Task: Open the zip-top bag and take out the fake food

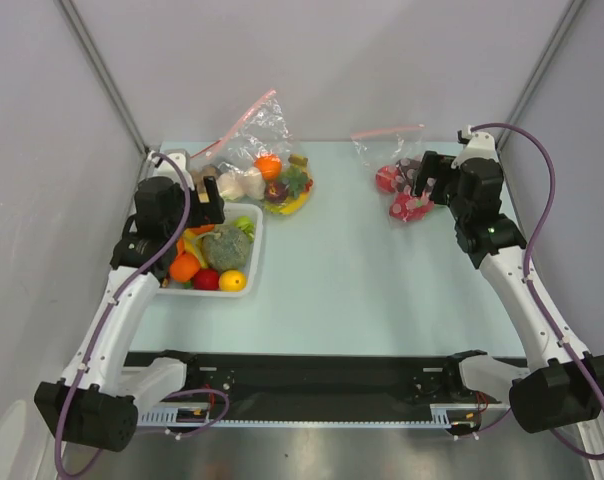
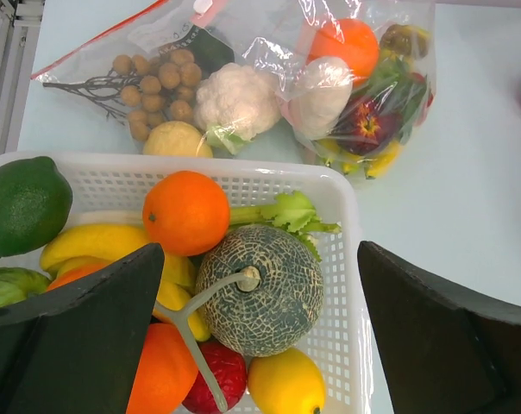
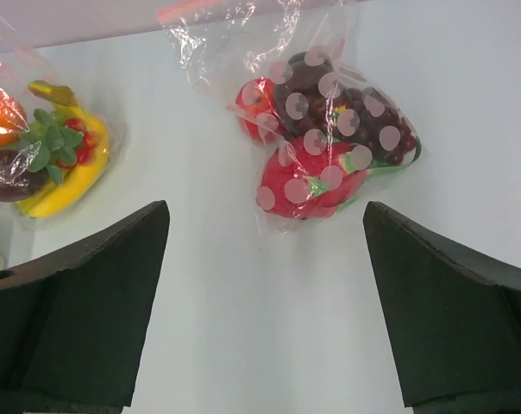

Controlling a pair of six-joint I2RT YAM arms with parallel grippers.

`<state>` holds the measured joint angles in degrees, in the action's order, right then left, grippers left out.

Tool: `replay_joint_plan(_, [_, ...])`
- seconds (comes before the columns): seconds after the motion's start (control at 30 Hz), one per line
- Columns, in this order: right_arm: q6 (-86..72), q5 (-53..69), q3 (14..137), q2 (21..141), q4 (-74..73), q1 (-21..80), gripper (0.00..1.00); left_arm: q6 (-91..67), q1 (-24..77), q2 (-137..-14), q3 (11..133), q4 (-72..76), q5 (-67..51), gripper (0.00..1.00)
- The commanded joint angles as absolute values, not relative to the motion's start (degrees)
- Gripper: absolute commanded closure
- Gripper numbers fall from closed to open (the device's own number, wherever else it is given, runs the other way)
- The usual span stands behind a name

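Note:
The zip-top bag (image 2: 157, 82) lies flat on the table just beyond the white basket, its red-orange zip rim (image 2: 97, 39) running up to the right. Inside show the fake food: a brown bumpy cluster (image 2: 153, 82), a white leafy head (image 2: 236, 99), a yellow fruit (image 2: 176, 138) and a dark green piece (image 2: 204, 47). In the top view the bag (image 1: 230, 184) is partly hidden by my left gripper (image 1: 210, 200). The left gripper (image 2: 260, 259) is open and empty above the basket, short of the bag. My right gripper (image 1: 422, 178) is open and empty, far from the bag.
A white basket (image 2: 347, 198) of toy fruit, also in the top view (image 1: 254, 262), stands at the left. A bag with an orange and a banana (image 2: 364, 95) lies against the zip-top bag's right side. A bag of red-purple toys (image 3: 329, 138) lies ahead of the right gripper (image 3: 265, 259).

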<state>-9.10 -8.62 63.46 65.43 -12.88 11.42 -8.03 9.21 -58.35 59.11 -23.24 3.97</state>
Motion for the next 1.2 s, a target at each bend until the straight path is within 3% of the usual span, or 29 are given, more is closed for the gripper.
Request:
replay_joint_plan(0.0, [-8.26,-9.75,65.22,64.60,-12.66,10.72,0.00,-8.00,8.79,-59.67,62.75,-23.03,5.36,0.00])
replay_joint_plan(0.27, [-8.79,-8.70,64.95,64.95,-12.92,10.28,0.00,-11.68,8.88,-68.10,68.72,-23.90,12.38,0.00])
replay_joint_plan(0.43, [-8.44,-8.35,64.42,64.86,-13.09,9.93,0.00,-13.71,8.62,-83.37,81.61,-23.73,15.99,0.00])
replay_joint_plan(0.6, [-8.44,-7.82,64.16,64.34,-13.53,9.76,0.00,-19.94,3.17,-93.50,87.89,-21.36,10.20,0.00])
replay_joint_plan(0.73, [-7.74,-7.73,63.63,63.63,-13.97,9.41,0.00,-24.16,0.53,-100.97,91.31,-17.50,12.47,0.00])
replay_joint_plan(1.17, [-7.91,-5.36,63.02,63.81,-13.80,8.53,0.00,-22.85,0.26,-127.43,118.55,-33.04,15.38,0.00])
